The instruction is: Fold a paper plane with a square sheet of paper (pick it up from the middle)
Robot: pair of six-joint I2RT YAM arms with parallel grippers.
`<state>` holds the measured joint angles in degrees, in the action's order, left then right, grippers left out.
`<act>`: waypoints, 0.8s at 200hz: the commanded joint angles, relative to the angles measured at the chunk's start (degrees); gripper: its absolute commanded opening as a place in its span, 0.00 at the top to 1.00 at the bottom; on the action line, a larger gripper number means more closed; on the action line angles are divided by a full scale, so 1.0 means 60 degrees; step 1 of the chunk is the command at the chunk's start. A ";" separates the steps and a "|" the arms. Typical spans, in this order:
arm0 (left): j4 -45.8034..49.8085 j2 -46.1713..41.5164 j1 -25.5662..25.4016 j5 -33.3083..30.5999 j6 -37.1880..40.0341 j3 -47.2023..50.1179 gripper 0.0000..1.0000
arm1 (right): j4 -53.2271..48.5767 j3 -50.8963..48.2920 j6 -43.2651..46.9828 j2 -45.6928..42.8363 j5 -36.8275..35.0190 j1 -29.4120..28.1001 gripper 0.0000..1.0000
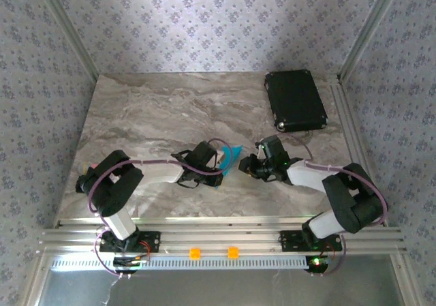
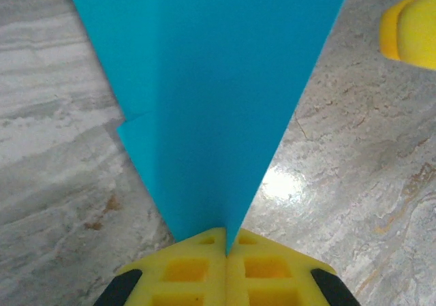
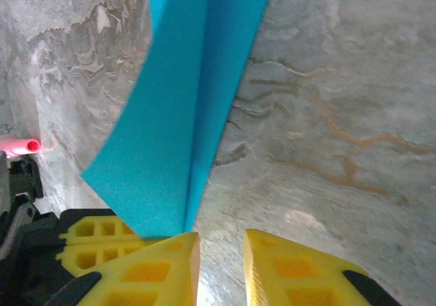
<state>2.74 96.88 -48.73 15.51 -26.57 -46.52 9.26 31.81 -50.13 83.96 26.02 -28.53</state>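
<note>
The cyan-blue sheet of paper [image 1: 231, 157], folded into a pointed dart shape, is held off the marble table between the two grippers. My left gripper [image 2: 227, 243] is shut on its narrow tip, and the paper [image 2: 204, 81] widens away from the yellow jaws. My right gripper [image 3: 221, 251] is open, with bare table showing between its yellow fingers. The paper [image 3: 184, 115] hangs just beyond the right gripper's left finger [image 3: 160, 265], its centre crease facing the camera; whether it touches that finger I cannot tell. From above, the left gripper [image 1: 204, 161] and right gripper [image 1: 253, 165] face each other closely.
A black rectangular case [image 1: 295, 100] lies at the back right of the table. An aluminium rail [image 1: 218, 238] with two orange tabs [image 1: 195, 253] runs along the near edge. A pink tip [image 3: 20, 144] shows at the left.
</note>
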 commanded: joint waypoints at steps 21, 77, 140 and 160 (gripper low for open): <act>0.0364 0.0252 0.0003 0.0360 0.0254 0.0074 0.94 | 0.0156 0.0861 -0.0213 0.0320 0.0268 -0.0045 0.72; -0.0122 0.0235 0.0102 0.0690 0.0016 0.0329 0.94 | 0.0947 0.0918 -0.0442 0.0994 0.0436 -0.0451 0.85; -0.0596 0.0153 0.0227 0.1051 -0.0201 0.0695 0.94 | 0.1716 0.0923 -0.0684 0.1616 0.0483 -0.0371 0.86; -0.0741 0.0202 0.0275 0.1146 -0.0300 0.0767 0.94 | 0.1898 0.0962 -0.0729 0.1750 0.0654 -0.0371 0.86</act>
<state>-2.85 96.97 -47.55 21.15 -27.70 -43.59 18.13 36.38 -53.56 93.23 28.40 -31.03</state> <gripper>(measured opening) 0.063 0.137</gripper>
